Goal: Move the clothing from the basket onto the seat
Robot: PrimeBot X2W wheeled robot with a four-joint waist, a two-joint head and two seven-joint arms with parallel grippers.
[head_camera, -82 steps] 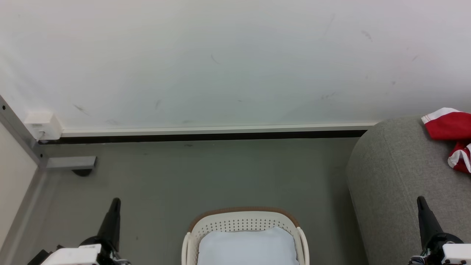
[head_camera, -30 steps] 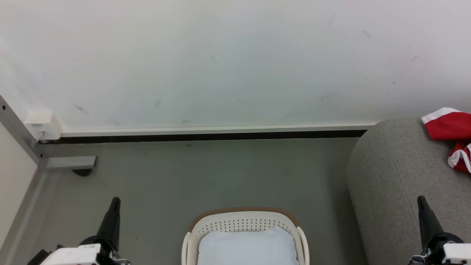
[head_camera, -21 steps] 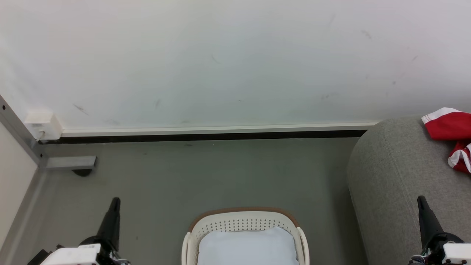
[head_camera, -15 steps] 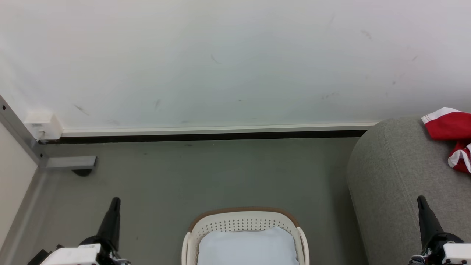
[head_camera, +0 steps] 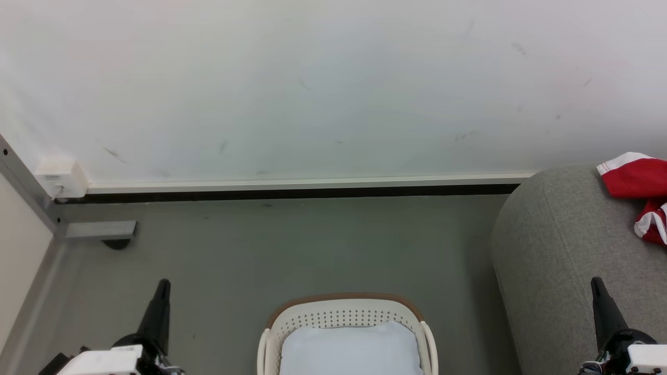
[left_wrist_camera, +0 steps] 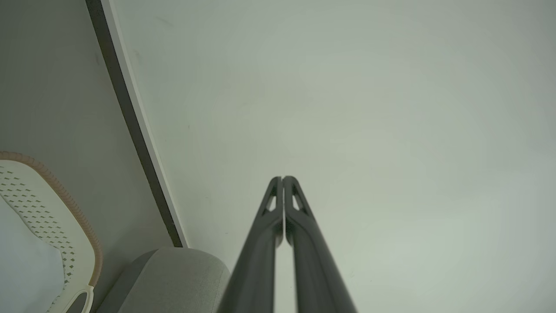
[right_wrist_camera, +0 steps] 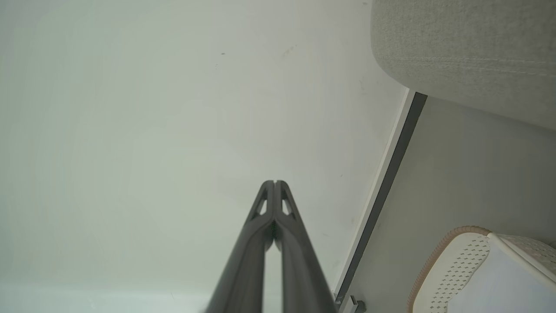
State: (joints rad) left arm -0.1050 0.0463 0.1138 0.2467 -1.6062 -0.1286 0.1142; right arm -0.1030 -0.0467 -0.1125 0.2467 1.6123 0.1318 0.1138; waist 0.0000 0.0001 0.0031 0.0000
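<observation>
We see the jersey (head_camera: 637, 178) on the sofa (head_camera: 557, 255), a pad (head_camera: 349, 349) in the basket (head_camera: 344, 298); our left pincer (left_wrist_camera: 282, 179) and right pincer (right_wrist_camera: 275, 183) are pressed closed, empty.

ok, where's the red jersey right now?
The red jersey is at the head view's far right edge, lying on the grey sofa by its rounded arm, apart from the basket at bottom centre.

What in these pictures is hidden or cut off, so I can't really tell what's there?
Red jersey: head view, right edge cuts it off.
Basket: head view, bottom edge cuts its near part; the pale cloth pad covers whatever lies under it.
Sofa: head view, right edge cuts most off.
</observation>
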